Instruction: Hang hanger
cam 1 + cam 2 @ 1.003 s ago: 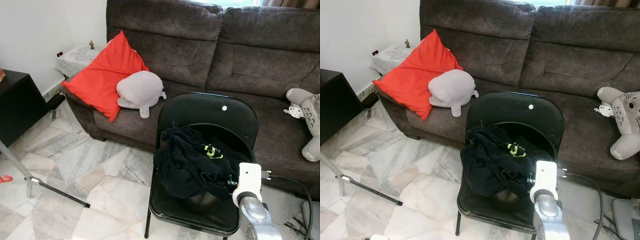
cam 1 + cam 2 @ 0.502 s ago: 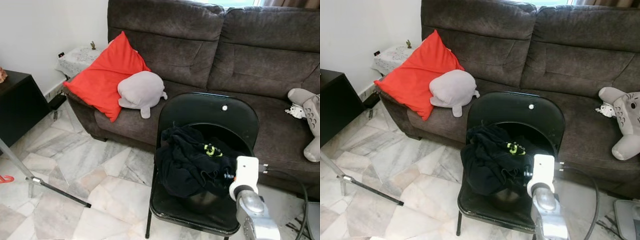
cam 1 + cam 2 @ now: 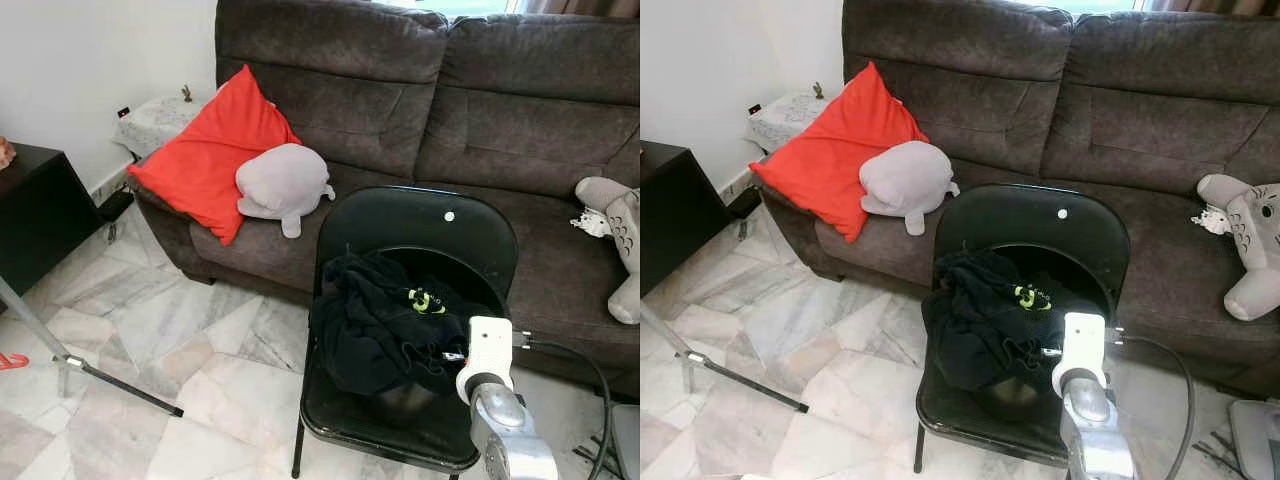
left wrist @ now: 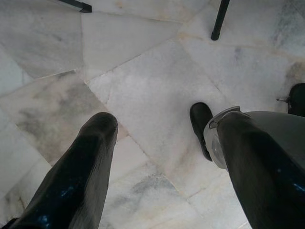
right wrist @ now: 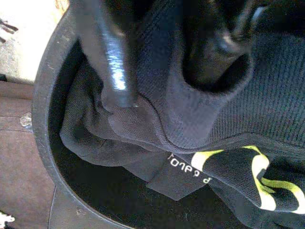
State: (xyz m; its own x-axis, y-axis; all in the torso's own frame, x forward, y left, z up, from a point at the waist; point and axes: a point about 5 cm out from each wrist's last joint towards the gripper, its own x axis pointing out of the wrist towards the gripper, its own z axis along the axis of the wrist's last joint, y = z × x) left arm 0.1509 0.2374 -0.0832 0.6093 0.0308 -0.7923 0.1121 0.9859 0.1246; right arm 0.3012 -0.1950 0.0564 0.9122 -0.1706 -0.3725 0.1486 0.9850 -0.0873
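Reaching into black garment [image 3: 385, 335] heaped on black chair [image 3: 420, 235]; right tool [image 5: 162, 71] advanced further into pile than a second ago, wrist now over garment's near edge. Fingers [image 5: 112, 57] spread, pressed into a fold of fabric, nothing clamped yet. Hanger not made out; judged buried under cloth by the fingertips. Left tool [image 4: 157, 162] idle, parted, over marble floor [image 4: 157, 81]. Grasp judged imminent.

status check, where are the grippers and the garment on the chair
Right gripper down in the black garment on the folding chair, fabric between its fingers. Left gripper open over marble floor. No hanger seen.
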